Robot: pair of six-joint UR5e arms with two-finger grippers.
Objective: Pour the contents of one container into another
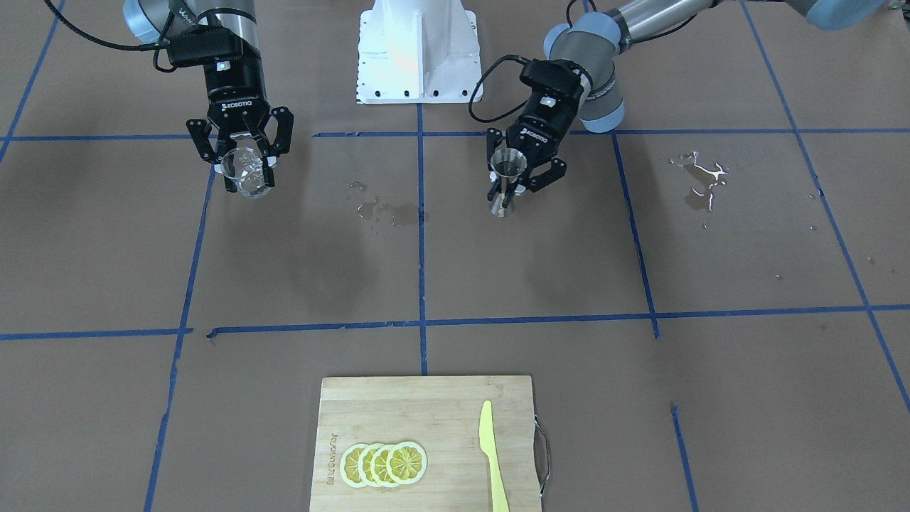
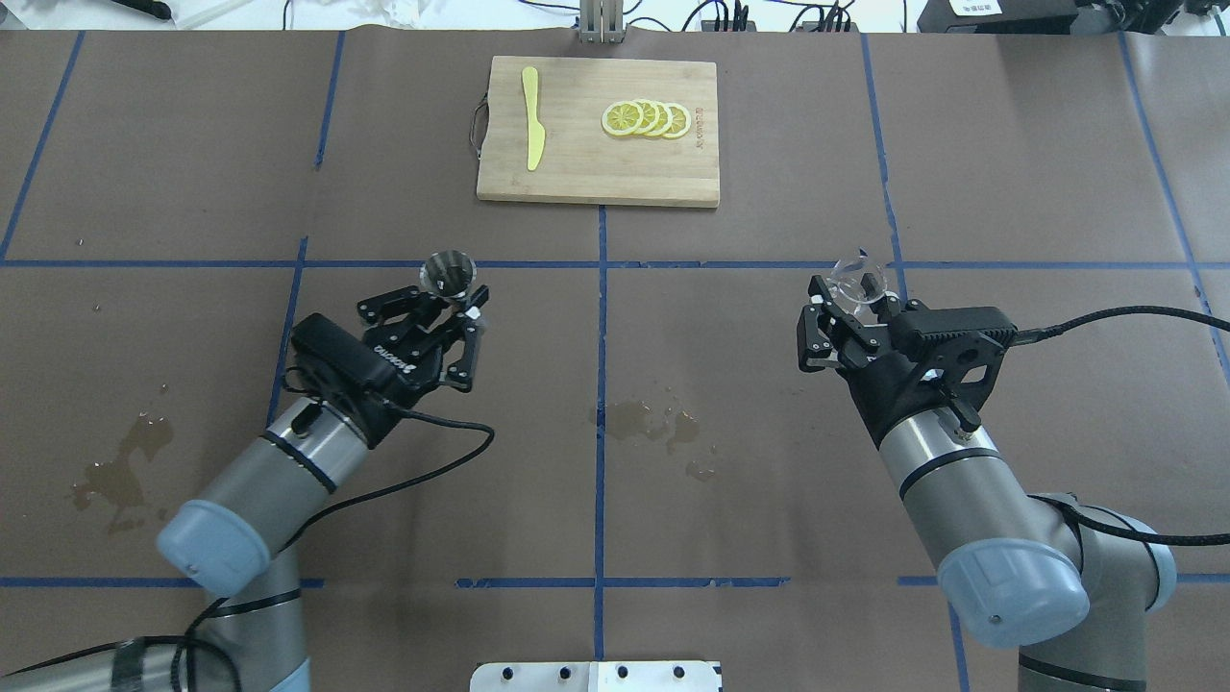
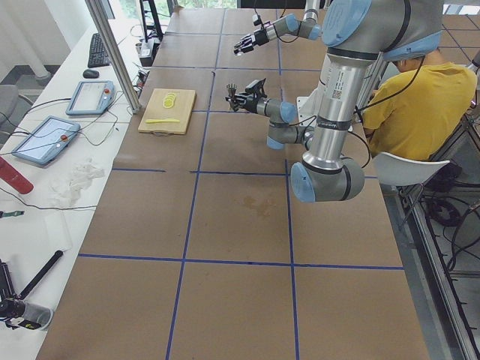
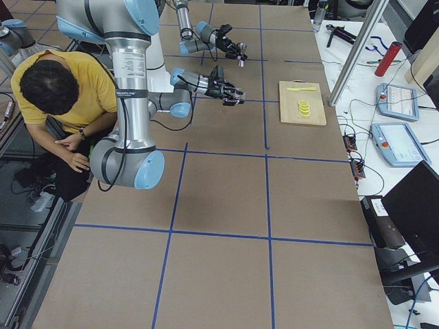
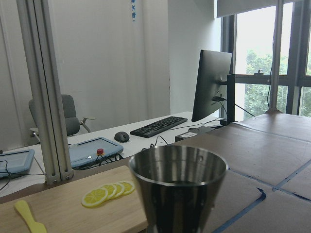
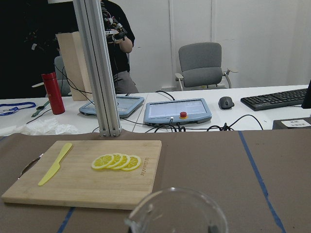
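Taking 12 o'clock in the overhead view as straight out from my base, my left tool (image 2: 452, 293) sits at about 11 o'clock and my right tool (image 2: 855, 293) at about 1 o'clock. Both are lifted clear of the tabletop (image 2: 769, 529) and are well apart.

My left tool's 2 fingers are drawn in narrow around the waist of the steel jigger (image 2: 448, 273). The jigger stands upright with its wider cone on top, which I judge is the right way to hold it: the grip leaves the mouth free to receive. The bowl looks dark low down, but I cannot tell whether that is liquid.

My right tool is closed to a wider span on the sides of the glass cup (image 2: 858, 279). The rim is above the fingers and roughly level, so nothing should run out early. I cannot tell how much the cup holds.

The cutting board (image 2: 598, 130) lies at 12 o'clock with the lemon slices (image 2: 646, 118) and the yellow knife (image 2: 531, 130) on it, out of the way of both arms. A wet patch (image 2: 644, 423) marks the paper near the centre of the tabletop.

I judge the pour has not begun. The cup stays about where it is while the jigger moves. The jigger's mouth is small, so a hasty tilt could easily spill.
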